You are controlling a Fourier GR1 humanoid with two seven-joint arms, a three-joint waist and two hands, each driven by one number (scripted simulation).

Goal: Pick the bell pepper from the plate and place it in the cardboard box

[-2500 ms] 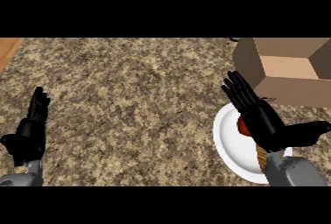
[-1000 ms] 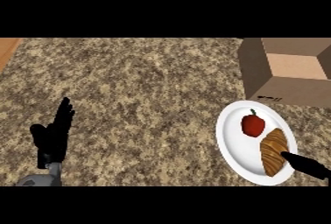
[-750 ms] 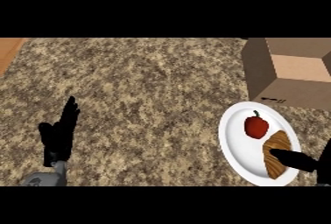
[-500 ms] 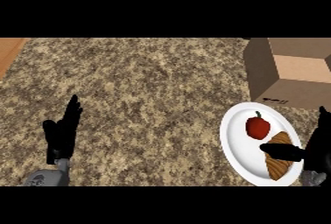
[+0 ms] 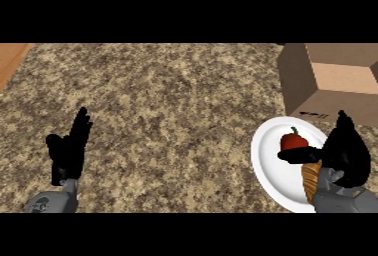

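A red bell pepper (image 5: 293, 142) with a green stem sits on the upper part of a white plate (image 5: 270, 165) at the right. My right hand (image 5: 345, 152) is open, fingers straight and pointing up, just right of the pepper; its thumb (image 5: 297, 155) reaches left below the pepper, close to it. An open cardboard box (image 5: 333, 80) stands at the back right, just beyond the plate. Over at the lower left my left hand (image 5: 69, 150) rests open, fingers up, holding nothing.
A croissant (image 5: 312, 179) lies on the plate's lower part, partly hidden by my right forearm. The speckled stone counter (image 5: 170, 110) spreads across the view; a wooden strip (image 5: 12, 57) shows at the top left corner.
My right hand has come up from the lower right edge to stand beside the pepper with its thumb under it. The view has shifted slightly; the left hand stays at rest.
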